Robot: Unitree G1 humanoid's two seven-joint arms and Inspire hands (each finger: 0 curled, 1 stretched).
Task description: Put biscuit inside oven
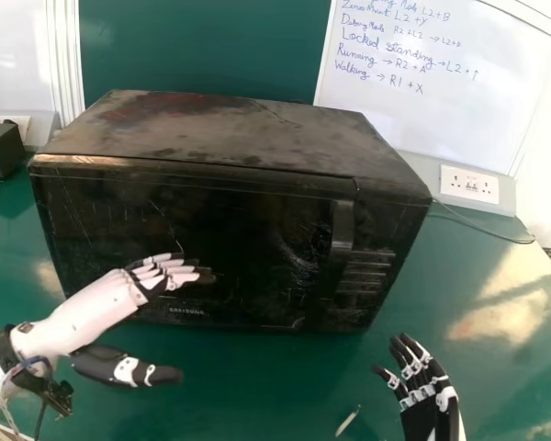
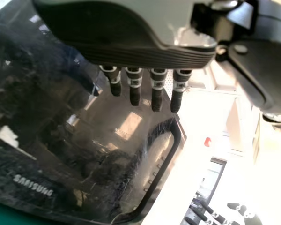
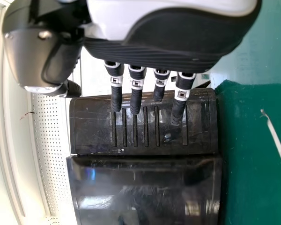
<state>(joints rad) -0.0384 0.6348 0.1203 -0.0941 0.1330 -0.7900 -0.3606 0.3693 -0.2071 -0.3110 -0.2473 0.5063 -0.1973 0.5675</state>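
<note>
The bench (image 1: pixel 422 322) was green and glossy, with bright patches of light at its right side. Behind it stood a dark green panel (image 1: pixel 202 46) and, to the right, a whiteboard (image 1: pixel 459 115) bearing handwriting. A white socket plate (image 1: pixel 468 184) sat at the rear right, with a thin cable (image 1: pixel 496 236) nearby. A black box (image 1: pixel 0 149) was noted at the far left.

The oven (image 1: pixel 248 138), 1 black unit with a scuffed, stained top, occupied the middle of the bench. Its door (image 1: pixel 230 220) was closed, the handle (image 1: pixel 342 225) upright near the right end. Contents could not be determined through the dark front. A thin pale piece (image 1: pixel 347 421) lay on the bench in front of the oven; whether it was a biscuit could not be told.

Of the 2 hands, the left hand (image 1: pixel 138 283) was before the door, fingers extended and thumb well apart; contact could not be confirmed. The right hand (image 1: pixel 422 395) was in front of the oven's right end, its fingers loosely extended.
</note>
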